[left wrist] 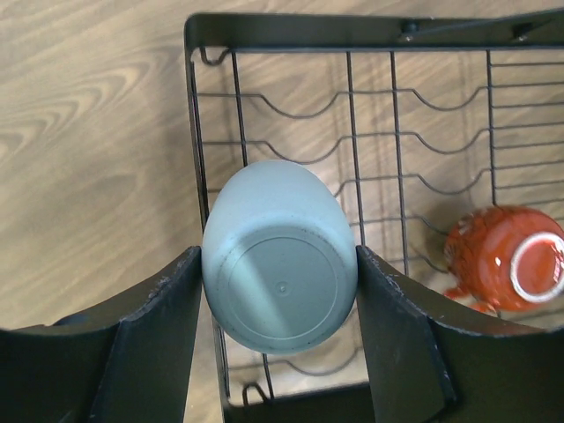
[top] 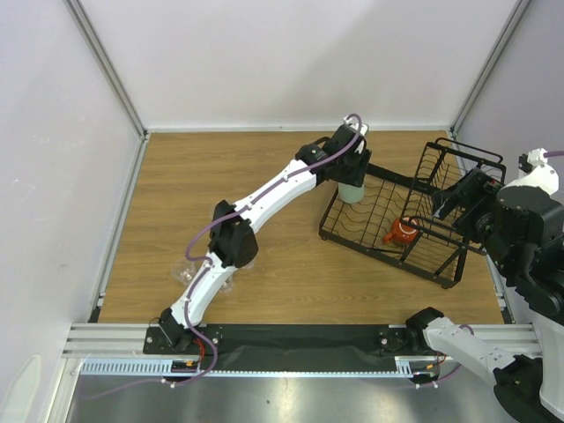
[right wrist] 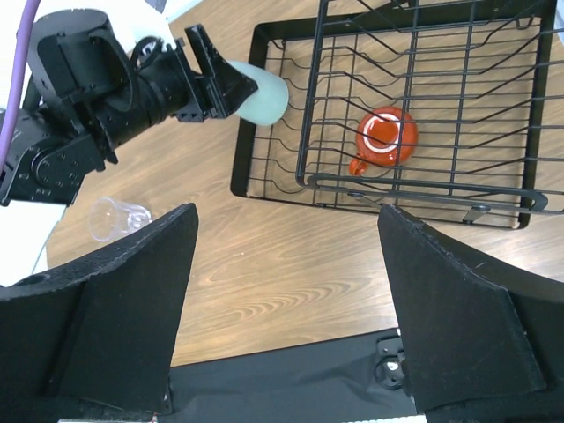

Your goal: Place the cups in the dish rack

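Note:
My left gripper [left wrist: 280, 300] is shut on the pale mint-green cup [left wrist: 278, 256], base toward the wrist camera, over the left end of the black wire dish rack [left wrist: 264, 22]. From above the cup [top: 352, 190] hangs at the rack's [top: 335, 236] far left corner. The orange-red mug [top: 403, 233] lies upside down in the rack, also in the left wrist view [left wrist: 507, 256] and the right wrist view [right wrist: 384, 137]. My right gripper [right wrist: 286, 291] is open and empty, high above the table near the rack's right side. Clear tumblers [top: 187, 271] sit by the left arm's elbow.
One clear tumbler [right wrist: 119, 218] shows on the wood in the right wrist view. The rack's taller basket section [top: 458, 172] stands at its right end, close to my right arm. A black mat strip [top: 300, 337] runs along the near edge.

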Tool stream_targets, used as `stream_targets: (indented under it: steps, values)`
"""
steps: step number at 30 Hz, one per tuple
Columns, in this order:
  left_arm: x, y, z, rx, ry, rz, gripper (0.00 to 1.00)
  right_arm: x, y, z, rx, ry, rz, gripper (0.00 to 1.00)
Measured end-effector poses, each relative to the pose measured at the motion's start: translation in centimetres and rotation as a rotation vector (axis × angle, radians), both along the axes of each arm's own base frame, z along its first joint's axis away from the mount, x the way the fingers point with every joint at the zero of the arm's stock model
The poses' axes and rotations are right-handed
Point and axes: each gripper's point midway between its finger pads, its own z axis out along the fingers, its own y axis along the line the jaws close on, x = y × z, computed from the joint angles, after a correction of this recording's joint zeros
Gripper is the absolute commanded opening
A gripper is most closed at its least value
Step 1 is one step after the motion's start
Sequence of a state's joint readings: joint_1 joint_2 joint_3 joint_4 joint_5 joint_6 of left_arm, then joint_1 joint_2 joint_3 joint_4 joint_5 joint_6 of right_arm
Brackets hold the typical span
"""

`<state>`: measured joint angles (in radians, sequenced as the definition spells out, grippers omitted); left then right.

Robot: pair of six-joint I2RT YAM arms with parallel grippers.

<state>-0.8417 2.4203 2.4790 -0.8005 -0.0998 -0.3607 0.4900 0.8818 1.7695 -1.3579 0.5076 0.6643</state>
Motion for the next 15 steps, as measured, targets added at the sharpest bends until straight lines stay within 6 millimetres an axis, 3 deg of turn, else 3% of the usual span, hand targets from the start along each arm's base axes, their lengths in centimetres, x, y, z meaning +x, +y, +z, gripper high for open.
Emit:
stream_targets:
  steps: [6, 11, 15]
  values:
    - [1.8, -0.9, -1.1, 0.008, -0.056, 0.0, 0.0, 0.6, 0.5, -0.5, -0.04, 0.028, 0.032, 0.89]
    - [2.3, -0.9, -4.3, 0.024, -0.083, 0.0, 0.0, 0.6, 1.2, -0.7, -0.049, 0.043, 0.077, 0.89]
    - [2.4, -1.3, -4.1, 0.024, -0.109, -0.006, 0.0, 0.3, 1.5, -0.7, -0.046, 0.044, 0.103, 0.89]
